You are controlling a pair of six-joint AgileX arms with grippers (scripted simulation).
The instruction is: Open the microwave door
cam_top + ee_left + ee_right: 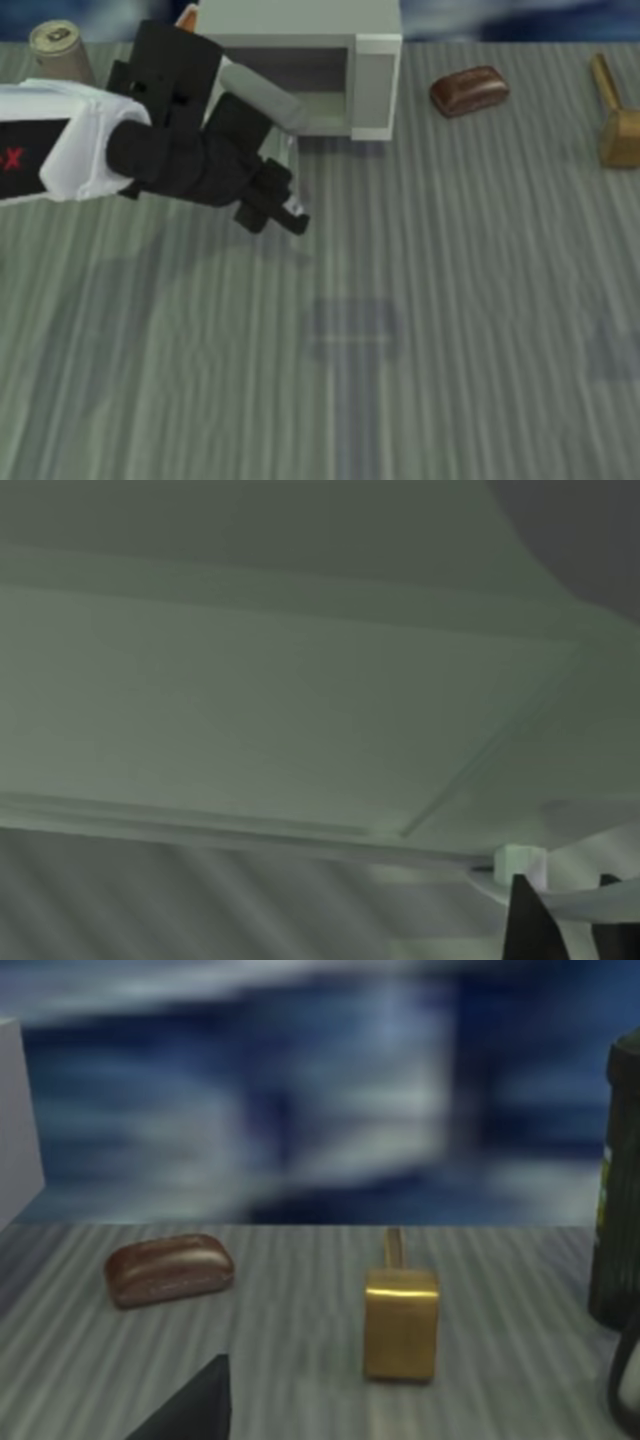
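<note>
The light grey-white microwave stands at the back of the table, left of centre, with its control strip on the right. The microwave door is swung partly out toward the left, and the cavity shows behind it. My left gripper reaches in from the left and is shut on the thin door handle. In the left wrist view the door panel fills the picture, and the handle runs between the dark fingertips. My right gripper is parked outside the top view, open.
A tin can stands at the back left, with an orange-and-white box corner behind my left arm. A brown loaf-shaped object and a golden mallet lie right of the microwave. A dark bottle shows in the right wrist view.
</note>
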